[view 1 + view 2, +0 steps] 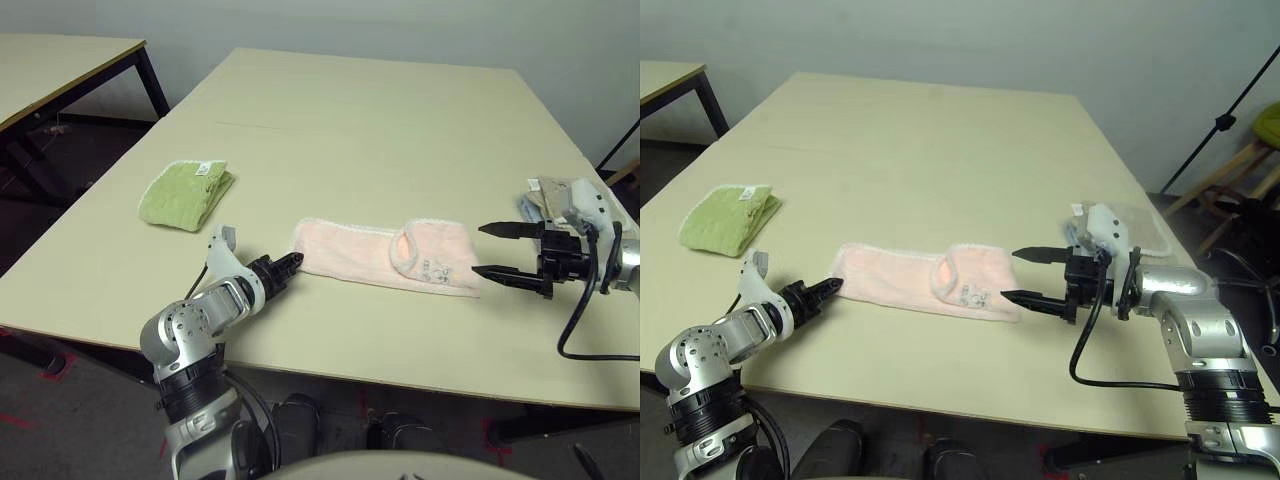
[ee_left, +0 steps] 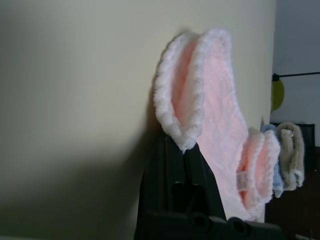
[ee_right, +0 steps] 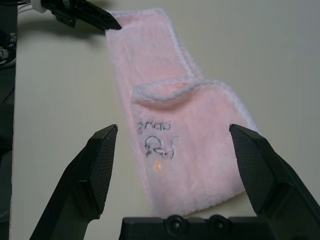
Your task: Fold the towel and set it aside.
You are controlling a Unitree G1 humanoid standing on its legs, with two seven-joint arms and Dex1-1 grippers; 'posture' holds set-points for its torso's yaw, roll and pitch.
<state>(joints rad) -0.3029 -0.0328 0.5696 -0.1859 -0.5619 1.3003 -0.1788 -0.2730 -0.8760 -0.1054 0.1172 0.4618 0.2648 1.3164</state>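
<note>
A pale pink terry-cloth towel [image 1: 385, 256] lies folded into a long narrow strip near the front edge of a light wooden bench [image 1: 380, 120], its white corded edging showing along the folds and a flap doubled back over the half nearer the robot's right, where dark printed marks (a few letters and a small figure) face up. At the strip's other end, the left gripper [image 1: 288, 265] reaches in low over the bench, its jaws pressed together on the towel's corner; the left wrist view shows the corded hem [image 2: 180, 137] bunched right at the black fingertips. The right gripper [image 1: 497, 251] hovers just off the towel's opposite end, its two black fingers [image 3: 100, 165] spread wide and apart from the cloth, one above and one below the line of the strip's short edge as seen from the head camera. A smaller folded green towel [image 1: 185, 193] with a white tag sits well apart on the robot's left side of the bench. Behind the right gripper, near the bench's right edge, lies a stack of folded beige and blue cloths [image 1: 1135, 228]. A second bench [image 1: 60, 60] stands off to the left.
</note>
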